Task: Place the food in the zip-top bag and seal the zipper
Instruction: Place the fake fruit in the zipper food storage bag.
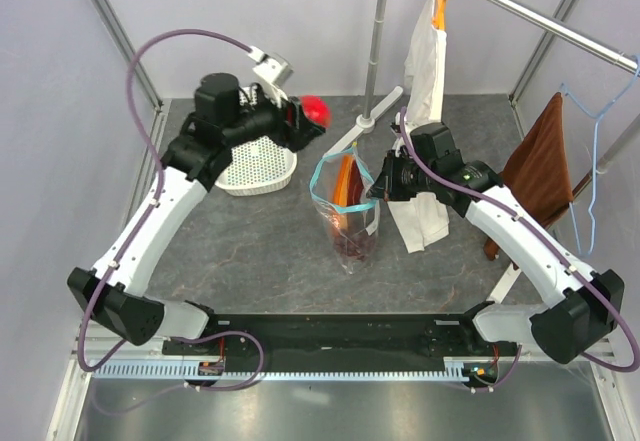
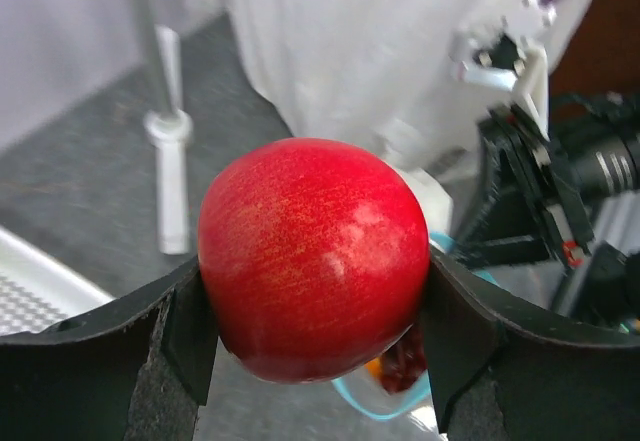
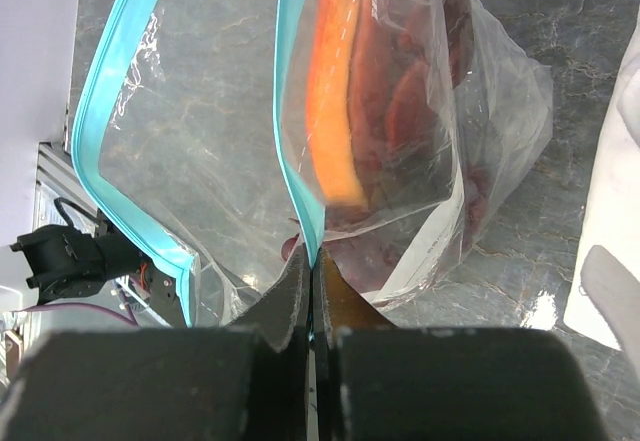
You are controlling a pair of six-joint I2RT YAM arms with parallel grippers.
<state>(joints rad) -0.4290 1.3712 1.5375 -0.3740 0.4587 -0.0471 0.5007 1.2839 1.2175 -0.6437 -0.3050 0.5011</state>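
Grey table (image 1: pixel 260 251), upright bag (image 1: pixel 352 229) pinched by right pincer (image 3: pixel 312 281), apple (image 2: pixel 315 256) clamped in left pincer (image 2: pixel 315 296)

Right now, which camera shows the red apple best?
The left wrist view: the red apple fills the frame, clamped in the left gripper. The top view shows it small; the right wrist view misses it.

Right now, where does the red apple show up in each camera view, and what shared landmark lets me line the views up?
Top external: red apple upper centre, gripped by the left hand.
Left wrist: fills the middle, between both fingers.
Right wrist: not in it.
Shared landmark: the teal zipper of the zip-top bag, pinched by the right hand; in left wrist it peeks out below the apple.
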